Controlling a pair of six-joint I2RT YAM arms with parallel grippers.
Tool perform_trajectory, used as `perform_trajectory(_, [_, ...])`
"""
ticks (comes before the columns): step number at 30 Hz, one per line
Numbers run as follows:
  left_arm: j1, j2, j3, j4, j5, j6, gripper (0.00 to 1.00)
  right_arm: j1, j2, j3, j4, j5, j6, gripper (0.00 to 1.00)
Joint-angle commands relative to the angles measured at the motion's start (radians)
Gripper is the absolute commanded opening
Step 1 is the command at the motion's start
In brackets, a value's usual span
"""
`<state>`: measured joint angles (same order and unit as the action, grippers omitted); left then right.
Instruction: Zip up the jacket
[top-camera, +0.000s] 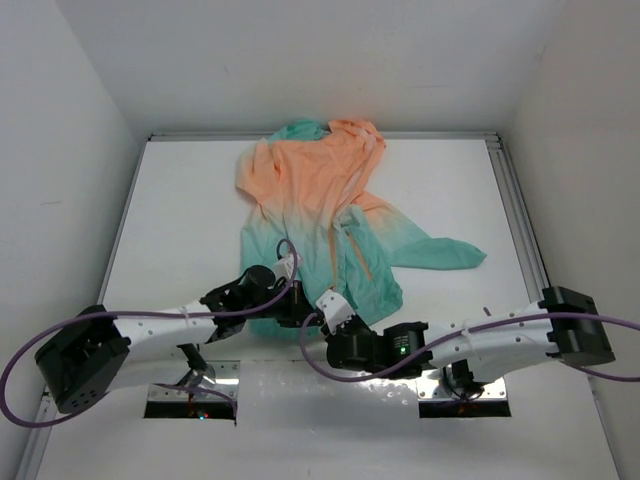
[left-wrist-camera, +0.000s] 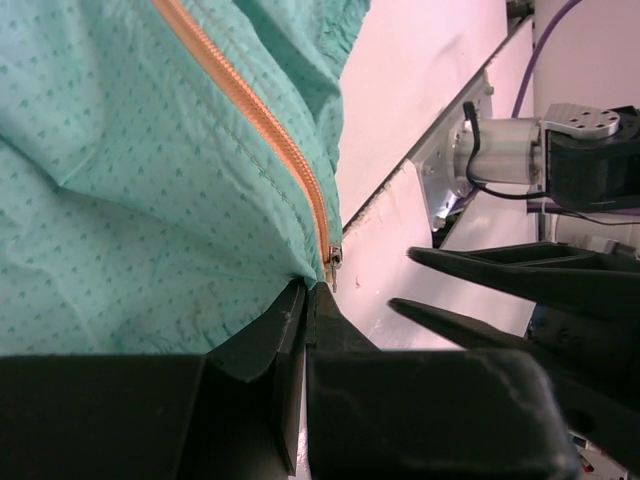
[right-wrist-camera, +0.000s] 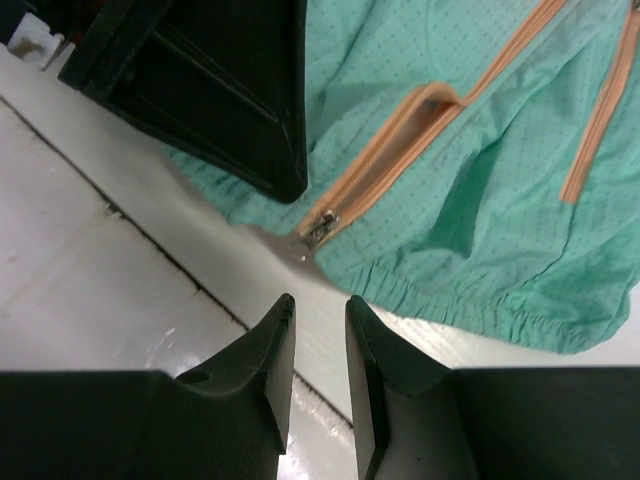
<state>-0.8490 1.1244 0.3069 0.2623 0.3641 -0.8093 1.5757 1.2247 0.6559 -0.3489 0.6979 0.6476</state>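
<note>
**Both arms meet at the jacket's near hem**

Closest to me, the two arm bases sit on metal plates at the near edge of the counter. Purple cables loop off each arm. The left arm stretches low toward the right and the right arm stretches low toward the left, so their wrists nearly meet over the middle.

The left jaws are pressed together, pinching the teal hem of the jacket right beside the bottom end of its orange zipper. From above, that wrist hides part of the hem.

The right jaws stand slightly apart with nothing between them. They hang over bare counter and point at the small metal slider, near it but not touching. The slider sits at the hem end of the zipper, and just past it the orange tapes gape apart.

Farther back, the jacket lies crumpled across the middle of the counter. Its teal lower half is nearest the arms and its peach-orange upper half lies beyond. One sleeve trails off to the right. The hood reaches the far edge, where white walls close everything in.
</note>
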Motion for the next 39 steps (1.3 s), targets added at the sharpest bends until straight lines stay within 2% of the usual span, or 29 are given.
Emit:
perform_trajectory(1, [0.013, 0.005, 0.038, 0.058, 0.027, 0.001, 0.0, 0.474, 0.012, 0.014, 0.108, 0.083, -0.094, 0.26])
perform_trajectory(8, [0.013, -0.005, 0.02, 0.078, 0.045, -0.021, 0.0, 0.455, 0.016, 0.011, 0.136, 0.097, -0.124, 0.3])
perform_trajectory(17, [0.013, -0.011, 0.018, 0.092, 0.047, -0.027, 0.0, 0.431, 0.098, 0.056, 0.134, -0.044, -0.106, 0.31])
perform_trajectory(26, [0.013, -0.021, 0.017, 0.092, 0.061, -0.03, 0.0, 0.432, 0.085, 0.019, 0.111, 0.063, -0.066, 0.31])
perform_trajectory(39, [0.013, -0.025, 0.003, 0.109, 0.076, -0.045, 0.0, 0.429, 0.11, 0.027, 0.087, 0.078, -0.048, 0.31])
